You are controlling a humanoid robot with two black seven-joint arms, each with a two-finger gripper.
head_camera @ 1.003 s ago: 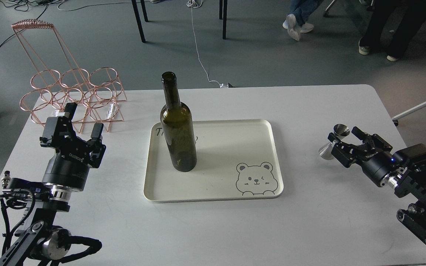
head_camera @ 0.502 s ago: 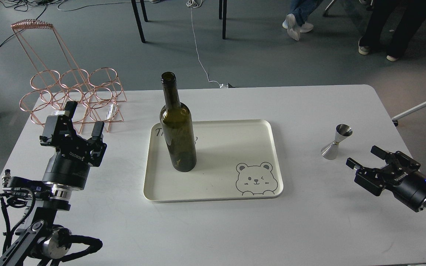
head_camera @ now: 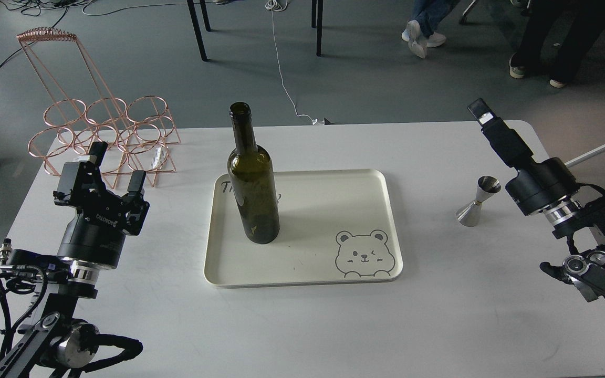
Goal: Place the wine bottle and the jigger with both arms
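The wine bottle (head_camera: 252,181), dark olive-green, stands upright on the left part of the cream tray (head_camera: 334,210). The silver jigger (head_camera: 478,202) stands upright on the white table, right of the tray. My left gripper (head_camera: 117,167) is open and empty, left of the tray and well apart from the bottle. My right gripper (head_camera: 483,116) is raised above the table's far right, pointing up and left. It is seen edge-on, so its fingers cannot be told apart. It is above and beside the jigger, not touching it.
A copper wire rack (head_camera: 103,131) stands at the table's far left corner, just behind my left gripper. The tray has a bear drawing (head_camera: 362,254) at its front right. Chair legs and people's feet are on the floor beyond the table.
My right gripper drew back from the jigger, leaving it standing on the table, then rose and turned to point up and left. My left gripper shifted only slightly.
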